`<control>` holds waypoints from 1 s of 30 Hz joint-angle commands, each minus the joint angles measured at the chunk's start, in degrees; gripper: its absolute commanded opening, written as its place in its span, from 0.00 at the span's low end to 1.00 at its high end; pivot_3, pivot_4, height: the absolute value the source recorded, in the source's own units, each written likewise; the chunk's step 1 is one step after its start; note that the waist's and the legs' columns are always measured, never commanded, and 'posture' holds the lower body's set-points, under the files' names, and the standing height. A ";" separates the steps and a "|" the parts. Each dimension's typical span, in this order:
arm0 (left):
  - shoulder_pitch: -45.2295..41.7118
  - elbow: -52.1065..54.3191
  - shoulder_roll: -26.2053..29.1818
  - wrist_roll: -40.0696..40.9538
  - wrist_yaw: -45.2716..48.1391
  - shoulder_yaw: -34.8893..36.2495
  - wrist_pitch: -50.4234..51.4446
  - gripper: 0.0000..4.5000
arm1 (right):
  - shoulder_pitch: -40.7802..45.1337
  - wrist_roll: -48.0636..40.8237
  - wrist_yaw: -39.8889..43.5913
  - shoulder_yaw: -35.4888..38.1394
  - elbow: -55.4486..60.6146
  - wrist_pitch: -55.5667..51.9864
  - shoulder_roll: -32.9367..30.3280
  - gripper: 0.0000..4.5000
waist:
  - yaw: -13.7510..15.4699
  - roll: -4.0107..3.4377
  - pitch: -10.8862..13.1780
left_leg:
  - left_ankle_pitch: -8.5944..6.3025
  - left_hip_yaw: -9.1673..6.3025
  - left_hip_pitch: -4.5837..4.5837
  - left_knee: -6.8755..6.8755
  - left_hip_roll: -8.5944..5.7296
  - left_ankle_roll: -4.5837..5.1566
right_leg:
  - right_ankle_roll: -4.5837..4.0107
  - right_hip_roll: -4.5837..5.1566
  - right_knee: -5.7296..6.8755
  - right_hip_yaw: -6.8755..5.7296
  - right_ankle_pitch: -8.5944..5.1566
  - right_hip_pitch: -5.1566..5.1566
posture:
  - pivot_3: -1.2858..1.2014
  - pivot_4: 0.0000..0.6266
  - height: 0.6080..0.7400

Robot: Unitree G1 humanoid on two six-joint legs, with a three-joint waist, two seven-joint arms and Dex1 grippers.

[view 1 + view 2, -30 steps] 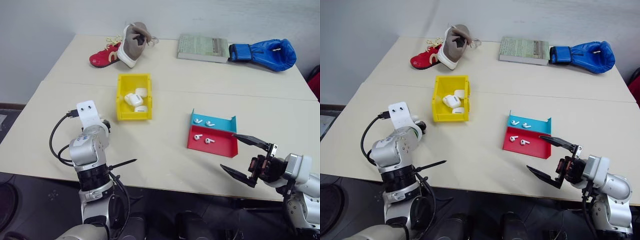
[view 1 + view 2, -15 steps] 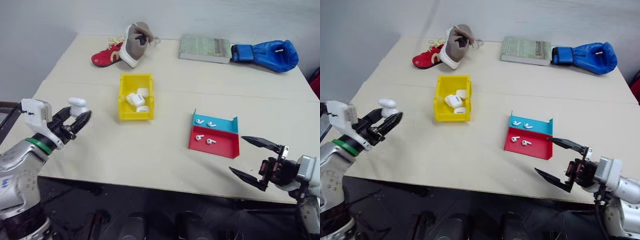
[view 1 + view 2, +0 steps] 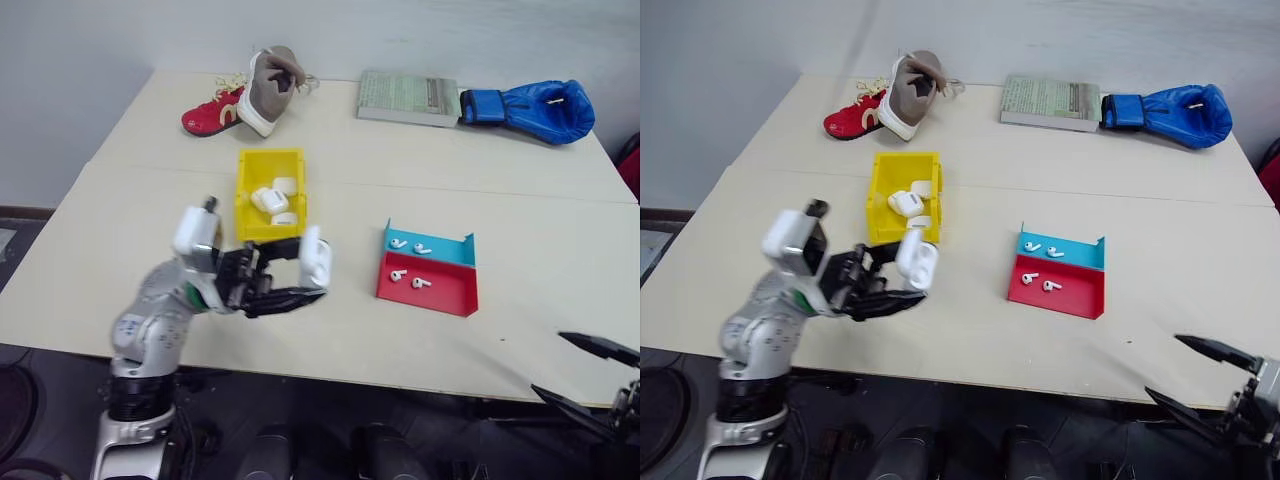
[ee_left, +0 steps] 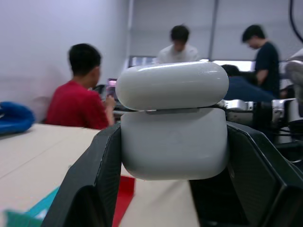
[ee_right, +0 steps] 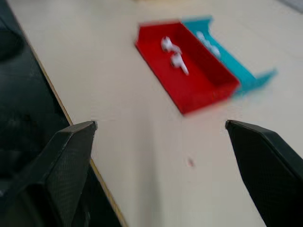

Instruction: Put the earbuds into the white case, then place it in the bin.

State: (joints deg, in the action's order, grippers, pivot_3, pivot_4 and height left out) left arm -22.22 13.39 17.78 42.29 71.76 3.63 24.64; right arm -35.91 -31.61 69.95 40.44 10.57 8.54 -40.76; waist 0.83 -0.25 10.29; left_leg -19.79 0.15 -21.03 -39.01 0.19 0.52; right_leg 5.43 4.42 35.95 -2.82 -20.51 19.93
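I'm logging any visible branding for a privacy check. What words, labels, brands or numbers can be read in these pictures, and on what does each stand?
No text can be read.
Book at the table's far edge: its cover carries print, too small to read.
White case held in the left tool: plain, no marking seen.
Yellow bin, red and blue tray, blue boxing glove, red shoe: no lettering to make out.
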 commanded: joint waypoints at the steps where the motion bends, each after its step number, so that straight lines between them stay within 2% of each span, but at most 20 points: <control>1: -0.06 -1.03 -1.78 -0.18 1.45 -1.93 -4.23 0.62 | -0.15 2.29 -5.65 1.58 5.88 -1.76 0.34 1.00 | -0.48 -0.01 0.00 | 0.01 0.04 0.04 -0.01 0.01 -0.01 | 0.00 0.00 -0.02 0.02 0.00 0.00 | 0.52 0.24 1.00; 6: 0.83 -2.71 -2.99 -0.86 2.31 -2.61 -9.24 0.62 | 5.19 3.78 -13.31 -2.11 15.29 -11.82 -3.70 1.00 | -1.02 -0.10 -0.05 | 0.09 0.10 0.24 -0.02 0.06 -0.10 | 0.00 -0.04 -0.04 0.10 0.00 -0.11 | 0.52 0.24 1.00; 10: 2.48 -3.81 -3.81 -0.26 2.77 -1.95 -12.26 0.62 | 15.62 3.60 -17.71 -11.61 22.38 -24.61 -11.43 1.00 | -0.88 -0.15 -0.05 | 0.07 0.15 0.49 0.03 0.11 -0.12 | 0.00 -0.06 -0.07 0.15 0.00 -0.30 | 0.52 0.24 1.00; 14: 3.72 -5.01 -3.77 0.34 3.75 -1.17 -14.10 0.62 | 33.42 0.27 -20.86 -25.40 23.56 -38.38 -15.01 1.00 | -0.61 -0.13 -0.03 | 0.07 -0.07 0.37 0.02 0.12 -0.12 | -0.01 -0.06 -0.06 0.02 -0.01 -0.23 | 0.52 0.24 1.00; 21: 5.37 -4.86 -3.56 -0.26 5.47 -2.35 -17.15 0.62 | 57.50 9.03 -16.23 -48.14 18.99 -51.14 -19.94 1.00 | 0.25 -0.15 -0.04 | 0.08 -0.26 -0.43 -0.09 -0.12 -0.01 | -0.01 0.11 0.08 -0.05 0.00 0.52 | 0.52 0.24 1.00; 26: 6.64 -5.43 -2.70 -1.01 6.65 -2.71 -18.98 0.62 | 67.21 10.36 -13.13 -55.05 16.18 -60.01 -20.85 1.00 | 0.39 -0.14 -0.04 | 0.08 -0.29 -0.52 -0.07 -0.14 0.00 | -0.01 0.13 0.08 -0.08 0.00 0.59 | 0.52 0.24 1.00; 30: 7.58 -5.27 -2.07 -1.29 7.20 -3.06 -19.59 0.62 | 71.11 11.89 -11.27 -57.74 13.56 -62.06 -20.92 1.00 | 0.34 -0.15 -0.04 | 0.08 -0.29 -0.52 -0.08 -0.12 0.00 | -0.01 0.13 0.07 -0.11 0.00 0.59 | 0.52 0.24 1.00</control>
State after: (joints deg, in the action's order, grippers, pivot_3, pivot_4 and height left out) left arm -14.95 7.30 15.39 41.01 78.51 0.92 6.04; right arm 33.89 -20.75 57.50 -16.95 24.23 -52.85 -60.60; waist 1.17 -0.39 10.25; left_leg -19.71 -0.15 -21.54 -39.09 0.07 0.52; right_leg 5.42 4.55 36.02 -2.94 -20.51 20.51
